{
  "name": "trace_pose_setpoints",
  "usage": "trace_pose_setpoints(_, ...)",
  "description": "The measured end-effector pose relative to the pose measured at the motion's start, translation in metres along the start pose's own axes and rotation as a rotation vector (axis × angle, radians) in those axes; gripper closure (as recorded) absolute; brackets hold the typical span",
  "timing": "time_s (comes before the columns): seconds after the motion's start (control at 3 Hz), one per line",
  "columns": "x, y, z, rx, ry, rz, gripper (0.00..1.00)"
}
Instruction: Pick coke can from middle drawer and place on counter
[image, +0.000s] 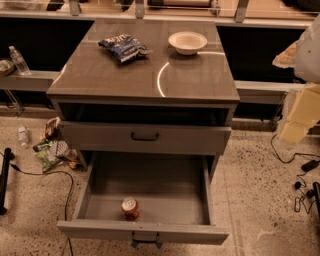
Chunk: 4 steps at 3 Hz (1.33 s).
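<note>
Coke can (130, 209) stands in middle drawer (200, 232), far from right-edge gripper (299, 117); its opening cannot be told.

Legible text: none.
Item 1: dark blue chip bag (123, 47), on counter (100, 75), 11 o'clock; pale lettering on face, unreadable.
Item 2: coke can (130, 209), in middle drawer (145, 232), 6 o'clock; white marks on red, not decipherable.
Item 3: water bottle (18, 60), 10 o'clock; label unreadable.
Item 4: gripper (294, 125), 3 o'clock edge; no marking readable.
</note>
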<state>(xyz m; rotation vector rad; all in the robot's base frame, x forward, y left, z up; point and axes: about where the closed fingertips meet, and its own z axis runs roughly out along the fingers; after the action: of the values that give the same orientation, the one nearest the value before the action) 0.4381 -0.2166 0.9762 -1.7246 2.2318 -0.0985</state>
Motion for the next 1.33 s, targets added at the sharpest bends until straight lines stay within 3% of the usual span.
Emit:
trace_pose_setpoints(0.67, -0.007, 0.002, 0.008, -0.025, -0.087, 0.04, 0.0)
trace_pose_setpoints(1.0, -0.019, 0.021, 0.052, -0.101, -0.209, 0.056, 0.0)
trace_pose_setpoints(1.33, -0.049, 0.065, 0.127, -0.212, -0.419, 0.064, 0.0)
